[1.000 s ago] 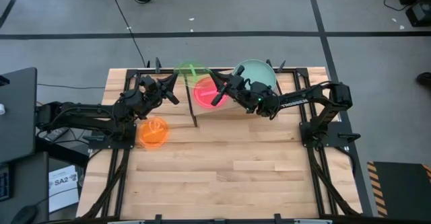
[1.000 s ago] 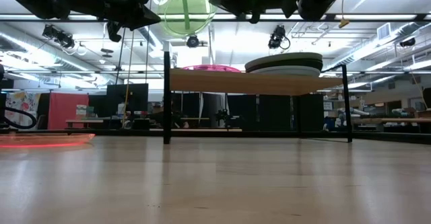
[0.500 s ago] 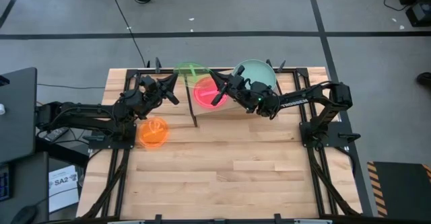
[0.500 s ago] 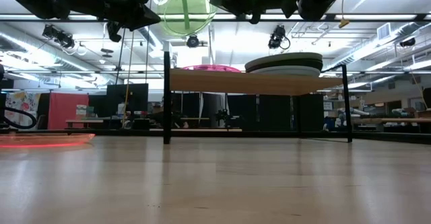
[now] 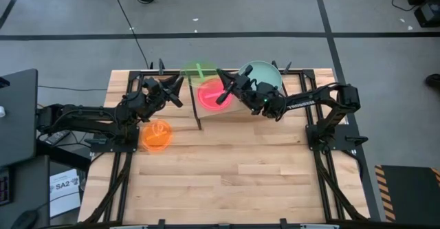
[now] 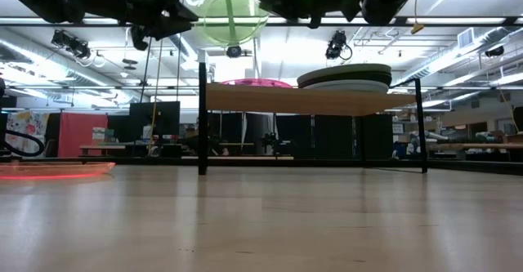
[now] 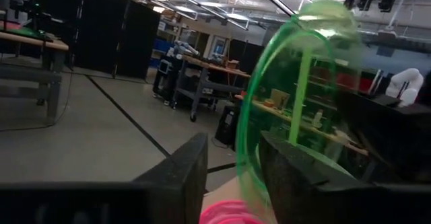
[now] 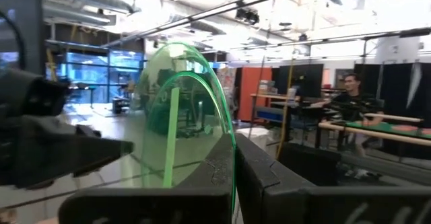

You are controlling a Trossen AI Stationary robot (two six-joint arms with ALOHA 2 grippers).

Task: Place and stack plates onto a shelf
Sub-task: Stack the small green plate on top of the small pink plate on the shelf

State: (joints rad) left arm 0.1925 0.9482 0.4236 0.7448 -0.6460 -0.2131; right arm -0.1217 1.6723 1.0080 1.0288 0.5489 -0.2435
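- Neon-green plate (image 6: 231, 12) stands on edge in the air above the shelf (image 6: 294, 100), over its pink-plate end.
- Right gripper (image 8: 234, 158) is clamped on the green plate's rim.
- Left gripper (image 7: 232, 177) has its fingers parted, the plate's edge between them with a gap showing.
- Pink plate (image 5: 212, 94) lies on the shelf, beside a stack of larger plates (image 6: 345, 78).
- Orange plate (image 5: 157, 135) lies on the tabletop, well apart from the shelf.

shelf (image 6: 294, 99), pink plate (image 5: 212, 93), stacked plates (image 6: 345, 79)
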